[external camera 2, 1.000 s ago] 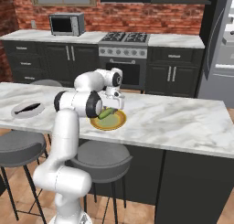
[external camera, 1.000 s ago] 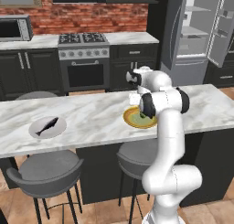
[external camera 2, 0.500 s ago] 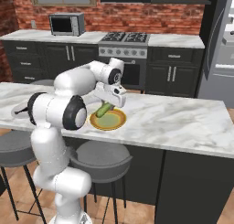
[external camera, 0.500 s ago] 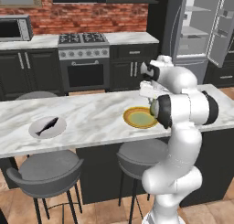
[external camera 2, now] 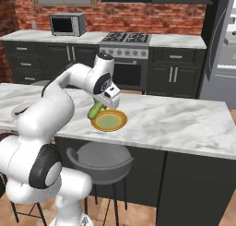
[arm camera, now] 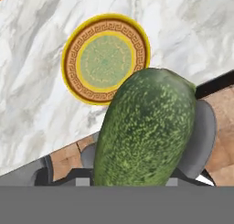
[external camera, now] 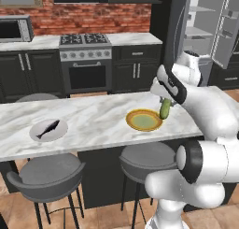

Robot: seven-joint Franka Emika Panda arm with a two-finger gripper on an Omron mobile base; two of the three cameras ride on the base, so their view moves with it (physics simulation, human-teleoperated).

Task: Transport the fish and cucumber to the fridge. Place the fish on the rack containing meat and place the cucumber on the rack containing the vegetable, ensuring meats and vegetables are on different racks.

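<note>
My gripper (external camera: 164,101) is shut on the cucumber (external camera: 165,108), a stubby green one that hangs end-down just above the counter. It hovers by the right edge of an empty yellow plate (external camera: 142,120). From the other side, the gripper (external camera 2: 99,104) holds the cucumber (external camera 2: 95,110) over the plate's (external camera 2: 109,121) left rim. The cucumber (arm camera: 146,127) looms large in the hand view, hiding the fingertips, with the plate (arm camera: 105,58) beyond it. The dark fish (external camera: 48,128) lies on a grey plate (external camera: 33,131) at the counter's left. The fridge (external camera: 205,27) stands open at the back right.
A marble island counter (external camera: 93,116) runs across the front with two grey stools (external camera: 46,172) (external camera: 147,160) under its near edge. Behind it are dark cabinets, a stove (external camera: 85,40) and a microwave (external camera: 14,29).
The arm has swung round and raised the cucumber off the yellow plate, carrying it slightly toward the fridge side. The fish and both plates have stayed put.
</note>
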